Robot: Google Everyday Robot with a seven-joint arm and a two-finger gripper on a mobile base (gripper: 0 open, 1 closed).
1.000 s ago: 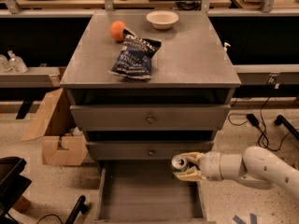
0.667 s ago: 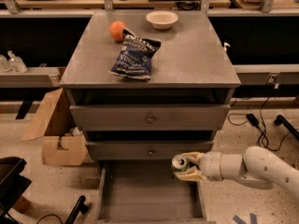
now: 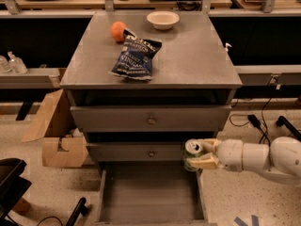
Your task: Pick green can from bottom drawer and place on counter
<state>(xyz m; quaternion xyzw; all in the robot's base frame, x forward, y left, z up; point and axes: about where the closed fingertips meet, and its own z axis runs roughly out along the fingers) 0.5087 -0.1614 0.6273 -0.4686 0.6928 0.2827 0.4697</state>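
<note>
clamping green can (image 3: 193,148), jaws over drawer (image 3: 150,194)

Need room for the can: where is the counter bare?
Right half of the counter, beside the chip bag, before the bowl. The orange and bag crowd the left. The gripper holds the green can by the bottom drawer.

green can (image 3: 193,148): small, green body, silver top with pull tab, upright; clamped between the fingers of the gripper (image 3: 197,155), which reaches in from the right; can hangs just above the far right corner of the bottom drawer (image 3: 150,192), not touching it; bottom drawer: wide, shallow, grey metal, low side walls, pulled out toward the near side; counter (image 3: 193,55): flat grey cabinet top, well above the can
</note>
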